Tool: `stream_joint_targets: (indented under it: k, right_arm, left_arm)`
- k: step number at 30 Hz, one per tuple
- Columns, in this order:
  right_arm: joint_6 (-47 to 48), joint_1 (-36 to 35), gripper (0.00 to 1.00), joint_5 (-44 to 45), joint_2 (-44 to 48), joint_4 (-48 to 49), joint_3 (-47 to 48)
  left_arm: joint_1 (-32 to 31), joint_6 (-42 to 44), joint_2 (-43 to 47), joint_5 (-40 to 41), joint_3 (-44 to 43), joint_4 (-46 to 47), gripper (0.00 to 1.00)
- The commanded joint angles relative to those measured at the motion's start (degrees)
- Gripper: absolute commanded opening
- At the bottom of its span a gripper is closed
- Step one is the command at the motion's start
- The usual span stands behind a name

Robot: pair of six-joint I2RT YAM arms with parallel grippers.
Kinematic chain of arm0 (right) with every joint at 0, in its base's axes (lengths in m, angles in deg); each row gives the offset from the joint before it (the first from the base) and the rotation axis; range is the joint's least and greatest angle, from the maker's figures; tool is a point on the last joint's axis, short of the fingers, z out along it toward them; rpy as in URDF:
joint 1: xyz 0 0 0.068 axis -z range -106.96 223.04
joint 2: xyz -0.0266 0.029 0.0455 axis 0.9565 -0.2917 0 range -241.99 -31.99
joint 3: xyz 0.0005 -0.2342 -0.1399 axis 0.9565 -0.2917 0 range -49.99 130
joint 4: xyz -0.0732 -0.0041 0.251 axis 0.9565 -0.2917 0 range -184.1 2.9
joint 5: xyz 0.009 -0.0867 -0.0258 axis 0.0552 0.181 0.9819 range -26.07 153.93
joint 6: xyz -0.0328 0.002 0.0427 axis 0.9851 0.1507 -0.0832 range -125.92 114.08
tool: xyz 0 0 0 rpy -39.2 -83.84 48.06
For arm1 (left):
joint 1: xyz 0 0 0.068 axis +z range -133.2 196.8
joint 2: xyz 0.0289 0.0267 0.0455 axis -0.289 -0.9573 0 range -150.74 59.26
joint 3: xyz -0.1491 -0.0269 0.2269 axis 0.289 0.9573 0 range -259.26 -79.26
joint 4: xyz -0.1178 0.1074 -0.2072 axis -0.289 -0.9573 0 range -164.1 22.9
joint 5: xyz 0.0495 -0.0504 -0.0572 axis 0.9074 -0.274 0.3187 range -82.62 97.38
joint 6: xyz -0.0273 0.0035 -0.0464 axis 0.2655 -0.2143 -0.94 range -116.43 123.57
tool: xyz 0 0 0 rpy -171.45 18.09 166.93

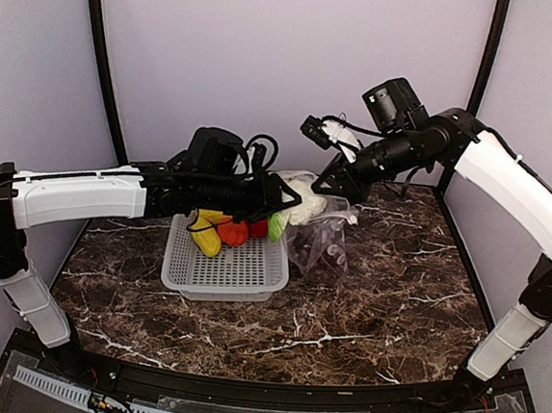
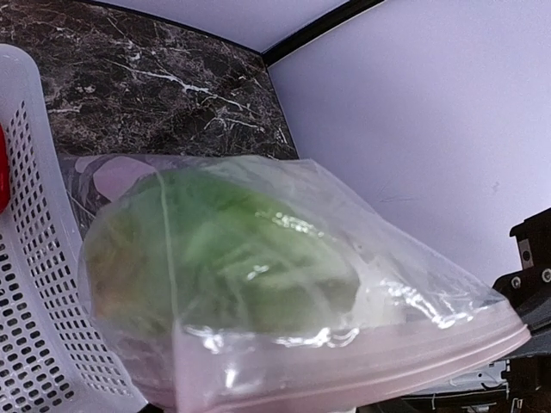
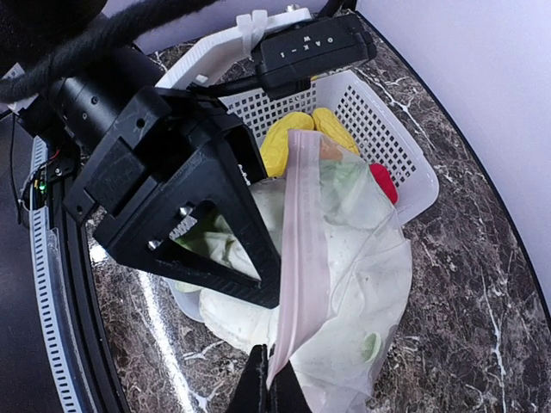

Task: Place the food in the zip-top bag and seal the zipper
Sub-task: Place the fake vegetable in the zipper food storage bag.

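now, right end effector angled down, pinching zipper

The zip-top bag is clear, its zipper pinkish, the cabbage pale green, the basket white.

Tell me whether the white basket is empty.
No: yellow pieces and a red piece lie in the white basket.

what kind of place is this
Probably a lab robot cell, not a kitchen: plain lilac walls enclose a marble-patterned table, with toy food in a white basket.
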Motion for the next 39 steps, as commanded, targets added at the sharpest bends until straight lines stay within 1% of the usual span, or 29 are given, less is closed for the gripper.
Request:
stream_joint_targets:
  k: [1, 3, 5, 8, 9, 10, 11, 12, 13, 14, 15, 17, 19, 22, 27, 29, 30, 31, 32, 34, 36, 39]
  right_arm:
    - [-0.72, -0.97, 0.0, 4.14, 0.74, 1.5, 0.72]
    - [-0.78, -0.12, 0.0, 8.99, 0.78, 2.41, 1.29]
    - [-1.13, 2.11, 0.0, 10.74, 0.37, 2.83, 2.57]
    - [-2.89, 7.17, 0.0, 6.33, -0.18, 2.65, 4.57]
    - [-3.31, 8.41, 0.0, 4.47, -0.34, 2.5, 4.96]
    - [-3.53, 9.2, 0.0, 2.89, -0.33, 2.43, 5.02]
    - [-3.49, 9.44, 0.0, 1.77, -0.23, 2.29, 4.85]
    - [-3.43, 9.48, 0.0, 0.6, -0.18, 2.21, 4.55]
    - [-3.6, 9.49, 0.0, -0.88, -0.07, 2.05, 4.2]
    - [-3.64, 9.49, 0.0, -2.41, 0.03, 1.89, 3.85]
    - [-3.69, 9.49, 0.0, -3.73, 0.04, 1.62, 3.5]
    - [-3.68, 9.49, 0.0, -4.81, 0.32, 1.49, 3.0]
    - [-3.9, 9.49, 0.0, -3.99, 1.11, 2.45, 2.22]
    - [-3.99, 9.83, 0.0, -1.5, 2.28, 3.34, 2.63]
    - [-4.33, 10.02, 0.0, -2.58, 2.08, 3.67, 3.7]
    - [-4.71, 10.07, 0.0, -3.5, 1.38, 3.58, 3.45]
    - [-4.87, 10.02, 0.0, -3.83, 0.9, 3.56, 3.4]
    - [-4.97, 10.06, 0.0, -4.11, 0.46, 3.5, 3.4]
    - [-5.02, 10.02, 0.0, -4.16, 0.07, 3.4, 3.4]
    - [-5.01, 10.08, 0.0, -3.45, -0.25, 3.37, 3.65]
    - [-4.86, 10.14, 0.0, -2.48, -0.18, 3.3, 3.65]
    - [-4.74, 10.5, 0.0, -2.09, 0.44, 3.51, 2.97]
  left_arm:
    - [2.46, -7.14, 1.48, -4.35, -2.01, 3.68, 0.17]
    - [2.55, -8.14, 1.7, -6.89, -1.84, 5.25, 0.14]
    - [2.62, -7.82, 1.71, -7.68, -2.33, 4.84, 0.14]
    - [3.22, -8.02, 0.56, -6.23, -4.22, 3.41, 0.13]
    - [3.37, -8.05, -1.09, -5.39, -5.05, 3.3, 0.13]
    - [3.82, -8.17, -2.35, -5.27, -7.94, 2.05, 0.13]
    - [3.93, -8.16, -5.62, -5.62, -12.2, 0.33, 0.13]
    - [4.09, -8.11, -7.33, -6.87, -14.45, -0.27, 0.13]
    - [4.16, -8.36, -11.1, -7.47, -19.01, -1.35, 0.14]
    - [4.14, -9.13, -12.98, -8.54, -21.06, -1.68, 0.15]
    - [4.1, -9.52, -15.99, -8.88, -24.8, -2.29, 0.21]
    - [3.98, -9.9, -19.66, -8.13, -29.32, -5.09, 0.31]
    - [3.98, -8.97, -21.66, -5.88, -31.89, -7.62, 0.34]
    - [3.98, -7.37, -22.42, -3.63, -31.87, -8.54, 0.34]
    - [3.8, -6.03, -22.8, -2.89, -31.27, -9.45, 0.34]
    - [3.62, -6.22, -22.66, -3.72, -31.06, -7.7, 0.42]
    - [3.49, -6.09, -22.23, -4.05, -30.86, -5.56, 0.52]
    - [3.21, -5.64, -21.97, -4.89, -30.68, -4.0, 0.57]
    - [3.1, -5.18, -21.35, -5.78, -29.84, 0.31, 0.71]
    - [2.82, -4.31, -19.74, -6.56, -28.46, 4.26, 0.94]
    - [2.48, -2.46, -18.14, -6.02, -27.67, 4.82, 0.98]
    - [2.3, -0.55, -15.12, -4.52, -25.96, 4.35, 0.99]
